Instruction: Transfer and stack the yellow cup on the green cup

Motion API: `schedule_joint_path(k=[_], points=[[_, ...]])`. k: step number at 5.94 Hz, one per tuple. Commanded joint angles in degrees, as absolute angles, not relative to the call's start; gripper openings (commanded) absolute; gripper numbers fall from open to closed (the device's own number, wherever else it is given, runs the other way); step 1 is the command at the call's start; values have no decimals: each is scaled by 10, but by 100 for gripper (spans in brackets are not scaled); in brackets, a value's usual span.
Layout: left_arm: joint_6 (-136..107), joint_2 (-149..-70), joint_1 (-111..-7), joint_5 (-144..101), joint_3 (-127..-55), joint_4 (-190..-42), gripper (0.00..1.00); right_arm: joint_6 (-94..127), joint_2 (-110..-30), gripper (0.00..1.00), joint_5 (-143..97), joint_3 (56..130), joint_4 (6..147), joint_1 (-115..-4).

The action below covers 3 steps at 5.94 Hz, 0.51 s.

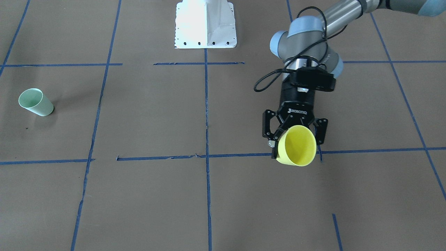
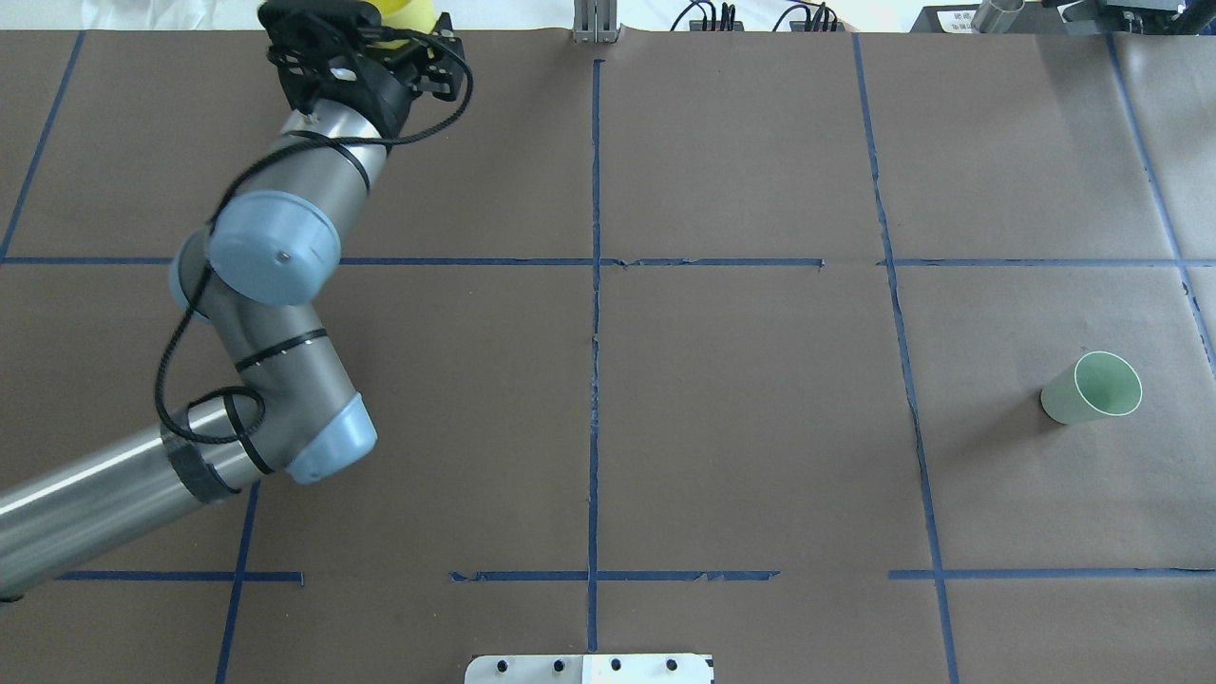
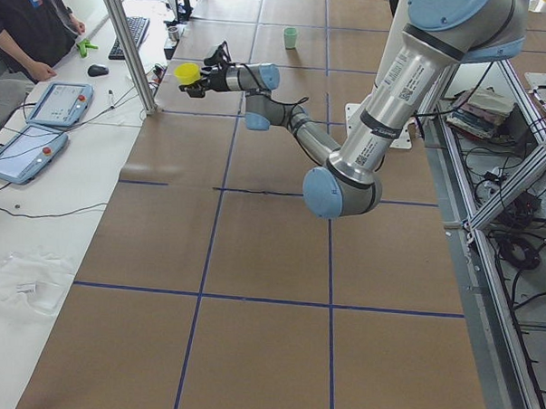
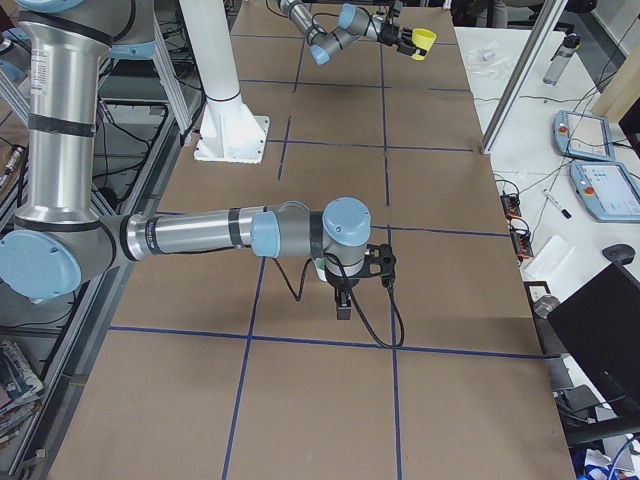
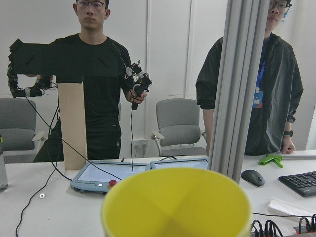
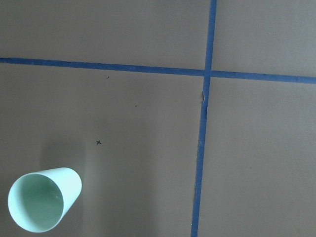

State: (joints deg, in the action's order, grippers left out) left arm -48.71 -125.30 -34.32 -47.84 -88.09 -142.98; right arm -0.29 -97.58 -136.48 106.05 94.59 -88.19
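The yellow cup [image 1: 301, 150] is held in my left gripper [image 1: 298, 139], above the table near its far edge on my left side, with the mouth turned up. It shows at the top of the overhead view [image 2: 407, 11] and fills the bottom of the left wrist view [image 5: 177, 202]. The green cup [image 1: 35, 102] stands upright and alone on the table on my right side [image 2: 1092, 388]. The right wrist view looks down on it [image 6: 42, 200]. My right gripper [image 4: 352, 272] shows only in the exterior right view, above the green cup; it is open.
The white robot base [image 1: 205, 24] stands at the table's near middle. Blue tape lines [image 2: 596, 285] grid the brown table. Beyond the far edge are an aluminium post [image 5: 242, 84], tablets [image 5: 118, 173] and two operators [image 5: 94, 74].
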Motion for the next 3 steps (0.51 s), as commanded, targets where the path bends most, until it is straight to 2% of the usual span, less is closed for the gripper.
schedule_joint_path(k=[1, 3], points=[[-537, -1306, -263, -344, -878, -1316, 37, 17, -956, 100, -1365, 1063, 949, -875], [-563, -1357, -252, -340, -870, -1232, 37, 106, -911, 100, -1366, 1070, 953, -837]])
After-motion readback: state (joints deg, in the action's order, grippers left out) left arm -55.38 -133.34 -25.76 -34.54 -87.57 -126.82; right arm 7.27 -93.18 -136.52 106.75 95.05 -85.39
